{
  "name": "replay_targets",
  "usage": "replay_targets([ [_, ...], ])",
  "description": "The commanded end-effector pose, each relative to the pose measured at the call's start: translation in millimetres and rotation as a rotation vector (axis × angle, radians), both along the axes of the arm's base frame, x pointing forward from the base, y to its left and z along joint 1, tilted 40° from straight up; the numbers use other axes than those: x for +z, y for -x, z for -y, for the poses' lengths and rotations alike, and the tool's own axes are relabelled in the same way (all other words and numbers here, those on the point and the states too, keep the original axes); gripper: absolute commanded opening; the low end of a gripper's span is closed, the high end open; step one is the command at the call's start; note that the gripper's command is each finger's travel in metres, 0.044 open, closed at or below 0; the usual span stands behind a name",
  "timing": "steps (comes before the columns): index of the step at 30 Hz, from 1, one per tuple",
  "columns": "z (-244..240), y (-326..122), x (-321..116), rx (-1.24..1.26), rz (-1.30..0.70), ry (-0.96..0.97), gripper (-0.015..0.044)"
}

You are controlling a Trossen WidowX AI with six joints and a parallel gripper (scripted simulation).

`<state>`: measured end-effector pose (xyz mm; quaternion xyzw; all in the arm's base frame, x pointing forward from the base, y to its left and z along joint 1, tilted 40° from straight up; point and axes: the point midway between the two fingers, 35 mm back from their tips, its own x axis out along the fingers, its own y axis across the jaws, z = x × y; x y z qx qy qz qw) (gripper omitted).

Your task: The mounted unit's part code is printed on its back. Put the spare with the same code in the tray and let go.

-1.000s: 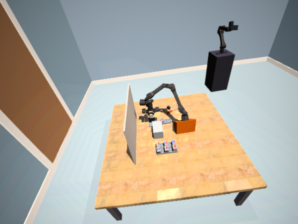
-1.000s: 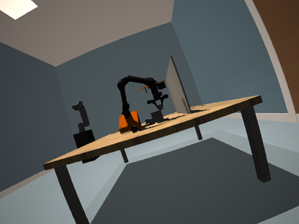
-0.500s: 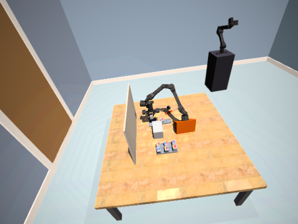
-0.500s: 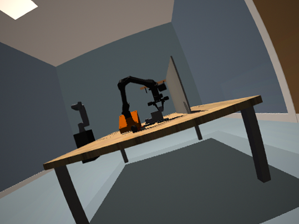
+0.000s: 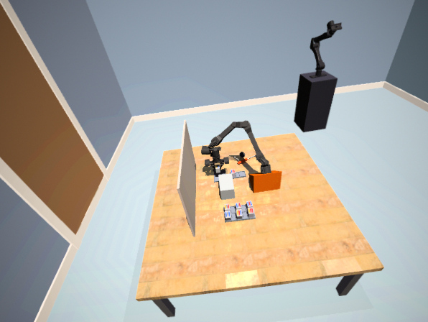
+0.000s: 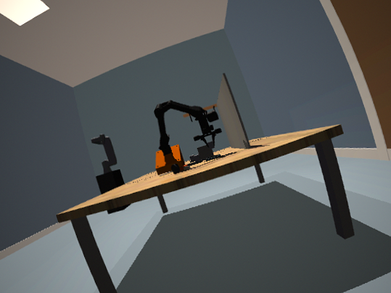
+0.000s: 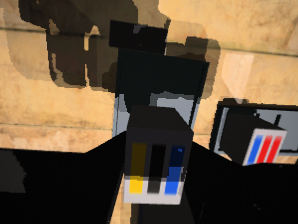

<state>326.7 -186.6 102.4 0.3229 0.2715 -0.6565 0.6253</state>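
Note:
My gripper [image 5: 217, 169] [image 6: 210, 144] [image 7: 151, 138] is shut on a small dark unit with a white striped label. In the wrist view its stripes are yellow, black and blue. It hangs low over the grey tray [image 5: 216, 178] [image 7: 121, 120]; whether it touches is hidden. Another unit [image 5: 230, 175] [image 7: 265, 146], striped blue, red and red, sits in a grey two-part holder [image 5: 241, 175] [image 7: 290, 131] to the right. Several striped units stand in a grey rack [image 5: 233, 215] nearer the top camera. No printed back code is readable.
A white block [image 5: 226, 185] stands close beside the tray. A tall pale panel [image 5: 187, 180] [image 6: 231, 115] rises to the left in the top view. The orange base [image 5: 266, 182] [image 6: 169, 160] and an orange-handled tool [image 5: 241, 162] are to the right.

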Motion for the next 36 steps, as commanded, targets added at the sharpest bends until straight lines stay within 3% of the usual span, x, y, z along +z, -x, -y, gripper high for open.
replay_targets([
  [1,2.8,1.0,-5.5,0.004,-0.005,-0.004,0.0000],
  [36,27.7,7.8,-33.1,0.004,-0.006,0.003,0.0000],
])
